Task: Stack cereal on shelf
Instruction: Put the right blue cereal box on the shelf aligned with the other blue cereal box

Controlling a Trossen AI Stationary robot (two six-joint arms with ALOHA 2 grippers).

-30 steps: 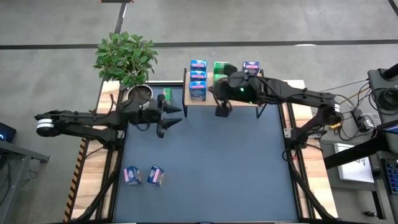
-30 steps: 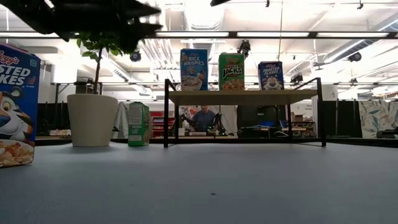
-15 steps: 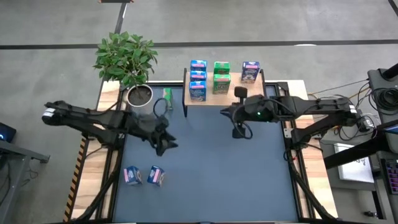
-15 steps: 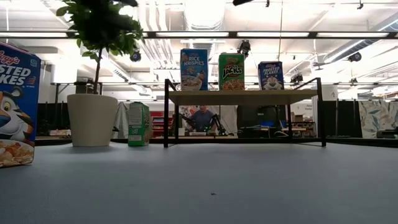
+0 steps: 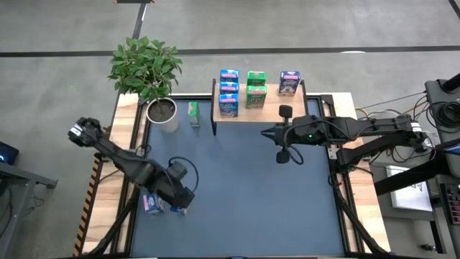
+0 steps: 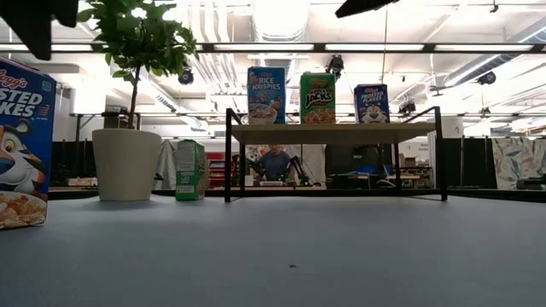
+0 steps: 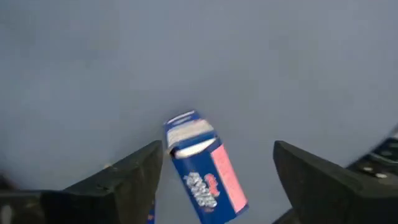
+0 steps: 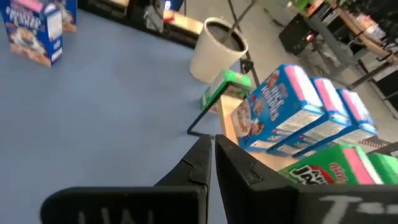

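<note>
Two cereal boxes stand on the blue mat near its near-left corner: a blue one [image 5: 151,203] and a dark blue one with a pink label [image 7: 202,168]. My left gripper [image 7: 217,149] is open above the dark blue box, one finger on each side and clear of it; in the high view [image 5: 180,200] it partly hides that box. The light-wood shelf [image 5: 277,114] at the far edge carries light blue [image 5: 228,90], green [image 5: 255,88] and dark blue [image 5: 290,83] boxes. My right gripper [image 8: 211,163] is shut and empty over the mat just in front of the shelf [image 5: 264,132].
A potted plant [image 5: 159,109] stands at the far left, with a green cereal box [image 5: 193,113] upright on the mat beside it. The mat's middle [image 5: 237,194] is bare. A large cereal box [image 6: 21,145] stands close to the low camera.
My left gripper has swung from beside the plant pot toward the table's near edge and now hangs over the two boxes at the near left. My right gripper has drawn back from the shelf's front toward the table's right and slightly nearer. No box has moved.
</note>
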